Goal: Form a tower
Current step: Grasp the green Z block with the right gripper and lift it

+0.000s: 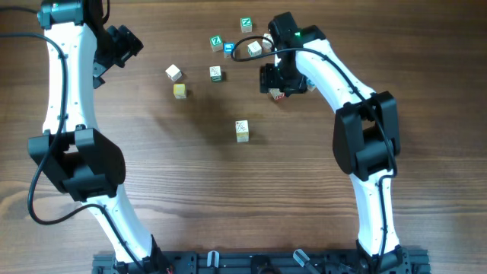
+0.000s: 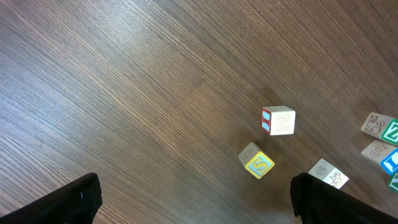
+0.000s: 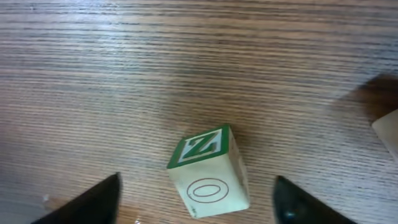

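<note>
**Right tool** [image 3: 197, 182]: fingers spread wide, one on each side of a green Z cube [image 3: 208, 180] resting on the desk [image 3: 124, 74]. A gap shows on both sides, so nothing is gripped. The cube sits slightly askew to the line between the fingers.

**Left tool** [image 2: 196, 186]: fully spread and empty, at the far left.

**Tower** [image 1: 242, 131]: pale wood with dark marking, standing alone mid-desk. From overhead it reads as more than one cube high with its long axis upright, but the count cannot be confirmed. It lies left of the right tool and nearer. The right arm is much the closer of the two.

**Judgement:** the Z cube would need squaring in the grip, then carrying near-left.

**Surface:** flat, wood-grained.

**Room:** the stretch between the Z cube and the tower is bare. The loose cubes [image 1: 228, 48] lie farther off.
</note>
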You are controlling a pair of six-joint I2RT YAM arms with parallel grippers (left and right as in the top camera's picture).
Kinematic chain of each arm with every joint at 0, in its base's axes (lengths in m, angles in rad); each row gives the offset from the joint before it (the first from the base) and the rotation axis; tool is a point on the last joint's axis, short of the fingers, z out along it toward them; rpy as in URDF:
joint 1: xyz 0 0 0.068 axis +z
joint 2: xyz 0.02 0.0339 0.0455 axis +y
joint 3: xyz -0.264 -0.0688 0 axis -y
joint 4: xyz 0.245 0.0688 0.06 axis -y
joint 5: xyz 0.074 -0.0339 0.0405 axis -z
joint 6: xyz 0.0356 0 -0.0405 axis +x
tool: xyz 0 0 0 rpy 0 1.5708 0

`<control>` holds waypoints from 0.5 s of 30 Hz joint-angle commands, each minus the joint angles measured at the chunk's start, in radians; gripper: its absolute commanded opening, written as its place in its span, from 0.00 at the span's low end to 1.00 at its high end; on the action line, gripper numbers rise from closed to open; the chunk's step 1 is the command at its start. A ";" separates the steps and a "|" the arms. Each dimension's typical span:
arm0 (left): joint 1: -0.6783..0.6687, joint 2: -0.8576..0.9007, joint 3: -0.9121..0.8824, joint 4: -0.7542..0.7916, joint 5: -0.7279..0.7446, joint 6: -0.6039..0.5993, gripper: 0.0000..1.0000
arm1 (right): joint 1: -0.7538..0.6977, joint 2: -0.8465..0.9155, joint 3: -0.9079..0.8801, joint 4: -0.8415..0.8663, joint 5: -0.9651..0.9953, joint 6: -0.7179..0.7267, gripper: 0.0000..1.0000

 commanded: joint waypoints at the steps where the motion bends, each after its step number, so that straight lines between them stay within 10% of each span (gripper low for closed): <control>1: 0.000 -0.003 0.008 0.000 -0.002 0.005 1.00 | -0.001 -0.023 -0.007 0.003 0.045 -0.006 1.00; 5: 0.000 -0.003 0.008 0.000 -0.002 0.005 1.00 | 0.000 -0.023 -0.007 0.014 0.043 -0.173 0.93; 7: 0.000 -0.003 0.008 0.000 -0.002 0.005 1.00 | 0.000 -0.023 -0.007 0.034 0.078 -0.213 0.59; 11: 0.000 -0.003 0.008 0.000 -0.002 0.005 1.00 | 0.000 -0.023 -0.007 0.032 0.106 -0.213 0.35; 15: 0.000 -0.003 0.008 0.000 -0.002 0.005 1.00 | 0.000 -0.023 -0.007 0.005 0.103 -0.210 0.44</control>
